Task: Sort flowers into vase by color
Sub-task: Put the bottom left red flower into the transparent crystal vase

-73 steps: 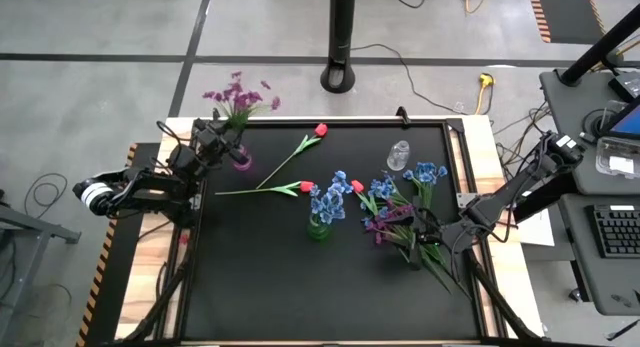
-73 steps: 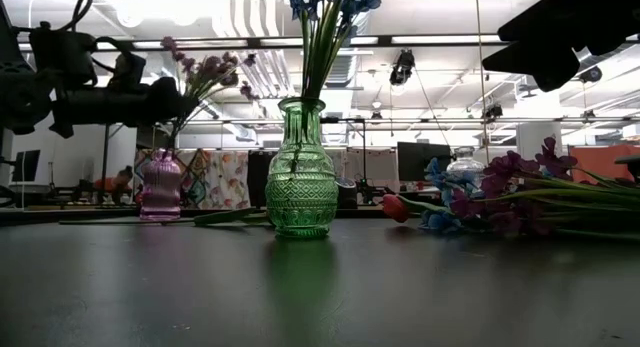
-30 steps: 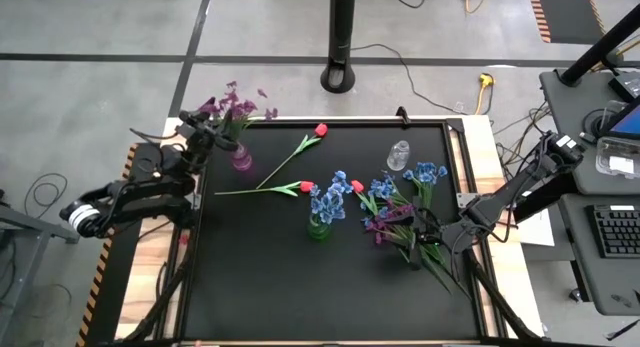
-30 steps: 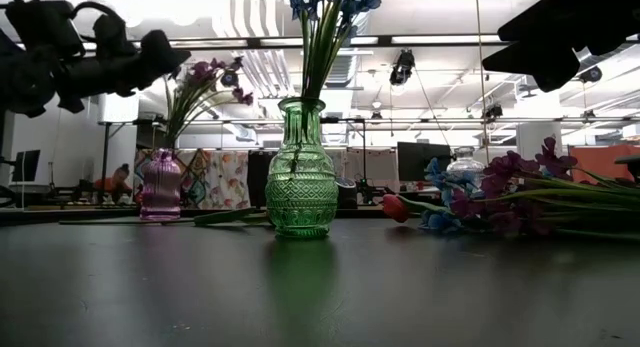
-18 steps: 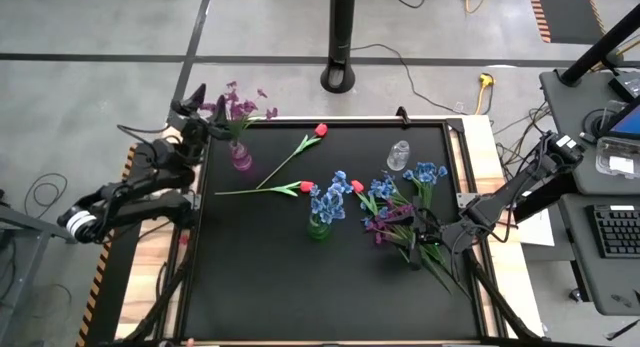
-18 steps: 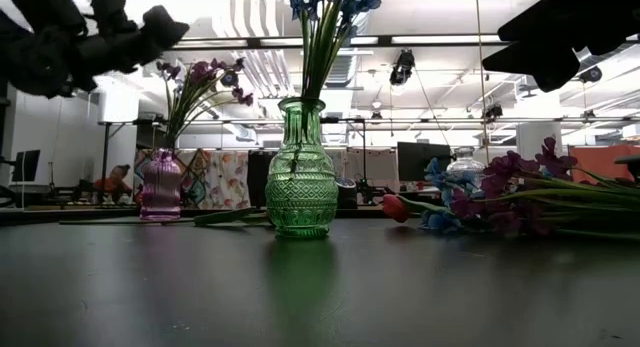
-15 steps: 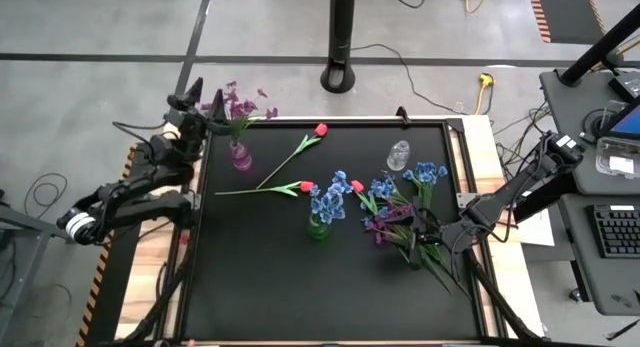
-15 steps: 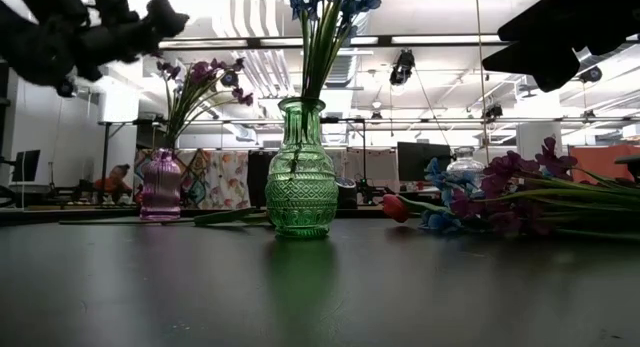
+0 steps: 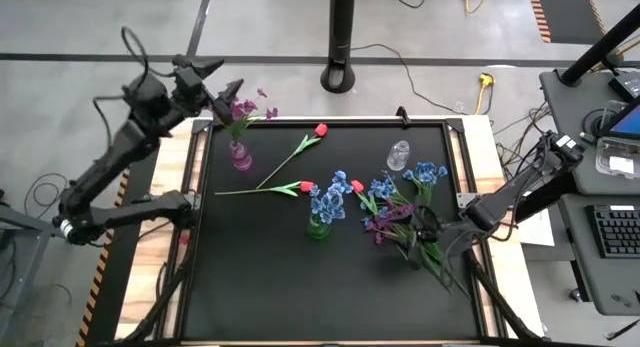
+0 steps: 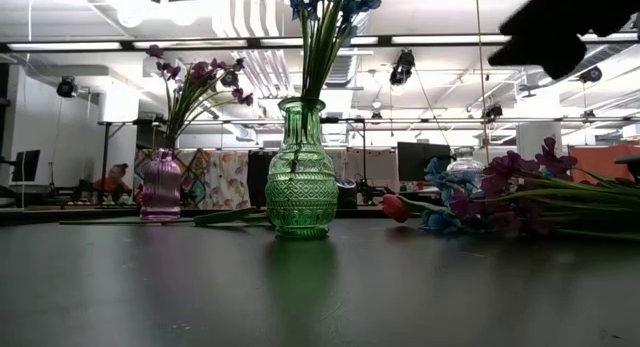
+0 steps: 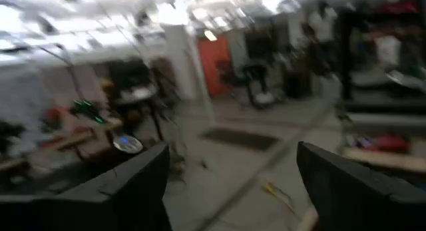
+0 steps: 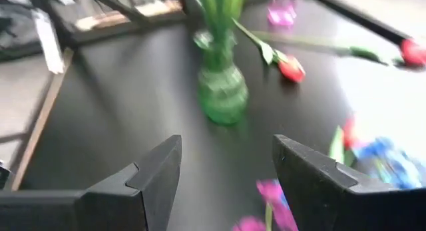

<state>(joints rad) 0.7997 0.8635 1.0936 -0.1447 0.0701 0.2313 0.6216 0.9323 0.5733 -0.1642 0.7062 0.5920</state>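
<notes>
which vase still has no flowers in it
The small clear vase at the table's far right side. The purple vase holds purple flowers and the green vase holds blue flowers.

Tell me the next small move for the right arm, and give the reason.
Probably lower the right gripper onto a purple stem in the loose flower pile and close. Its jaws stand open and empty just above that pile, the purple vase already holds purple blooms, and the left gripper is raised beyond the table's far-left corner.

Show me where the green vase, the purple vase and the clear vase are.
green vase (image 10: 301, 182), low view, on its patterned belly
purple vase (image 10: 161, 187), low view, on its body
clear vase (image 9: 399, 155), high view, on its glass body
</notes>
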